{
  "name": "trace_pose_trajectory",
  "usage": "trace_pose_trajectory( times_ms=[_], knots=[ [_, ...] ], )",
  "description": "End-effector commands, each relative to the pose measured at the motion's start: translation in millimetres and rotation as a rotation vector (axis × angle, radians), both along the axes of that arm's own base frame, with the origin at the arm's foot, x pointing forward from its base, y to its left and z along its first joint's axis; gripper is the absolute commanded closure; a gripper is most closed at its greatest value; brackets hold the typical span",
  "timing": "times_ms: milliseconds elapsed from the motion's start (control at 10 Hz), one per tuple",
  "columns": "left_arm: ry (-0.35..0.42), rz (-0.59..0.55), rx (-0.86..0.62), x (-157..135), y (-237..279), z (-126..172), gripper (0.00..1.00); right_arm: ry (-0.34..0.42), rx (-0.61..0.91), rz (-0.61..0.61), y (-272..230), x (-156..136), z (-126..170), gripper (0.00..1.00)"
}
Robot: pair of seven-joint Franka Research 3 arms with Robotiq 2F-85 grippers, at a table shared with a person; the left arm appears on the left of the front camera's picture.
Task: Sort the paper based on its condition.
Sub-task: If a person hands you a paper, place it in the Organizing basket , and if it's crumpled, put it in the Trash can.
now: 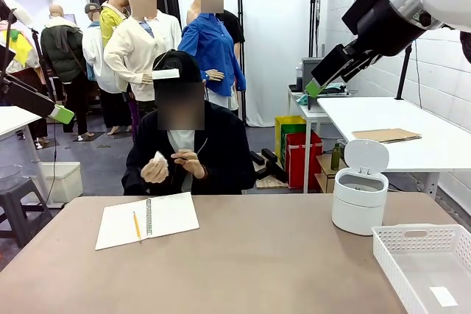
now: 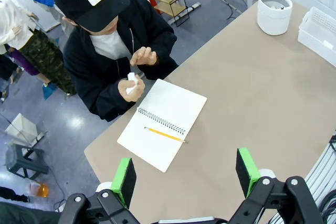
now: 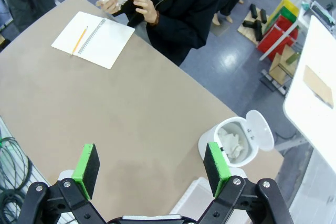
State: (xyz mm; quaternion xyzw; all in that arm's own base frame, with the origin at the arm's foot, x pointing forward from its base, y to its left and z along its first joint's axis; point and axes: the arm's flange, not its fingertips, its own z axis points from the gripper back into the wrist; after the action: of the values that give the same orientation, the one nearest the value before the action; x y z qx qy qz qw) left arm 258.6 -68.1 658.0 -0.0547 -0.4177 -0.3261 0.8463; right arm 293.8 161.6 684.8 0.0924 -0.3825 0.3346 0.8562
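The person [image 1: 221, 154] holds the paper [image 1: 159, 157] beyond the counter's [image 1: 257, 255] far edge, likely crumpling it. The left end effector [image 2: 185, 162] and right end effector [image 3: 152, 162] hover wide, waiting.

Mostly buried in the person's hand [image 1: 155, 170] in the front view: small white lumpy wad of paper [image 1: 160, 157], outline too small to judge. Cropped there by the right and bottom edges: white perforated plastic basket [image 1: 390, 264]; cropped again by the right edge in the left wrist view. Cut off at the bottom edge of each wrist view: black housings of the left gripper [image 2: 185, 170] and right gripper [image 3: 151, 157]. Too small to make out in the left wrist view: contents of the white round lidded plastic bin [image 2: 273, 20].
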Motion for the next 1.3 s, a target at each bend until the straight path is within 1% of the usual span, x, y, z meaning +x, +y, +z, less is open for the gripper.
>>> trace_pose_trajectory(
  times_ms=[0,1200],
  knots=[
    [-0.002,0.004,0.0,-0.2,0.7,0.5,0.0,-0.008,0.003,-0.002,0.4,1.1,-1.8,0.0],
    [-0.002,0.004,0.0,-0.2,0.7,0.5,0.0,-0.008,0.003,-0.002,0.4,1.1,-1.8,0.0]
  ],
)
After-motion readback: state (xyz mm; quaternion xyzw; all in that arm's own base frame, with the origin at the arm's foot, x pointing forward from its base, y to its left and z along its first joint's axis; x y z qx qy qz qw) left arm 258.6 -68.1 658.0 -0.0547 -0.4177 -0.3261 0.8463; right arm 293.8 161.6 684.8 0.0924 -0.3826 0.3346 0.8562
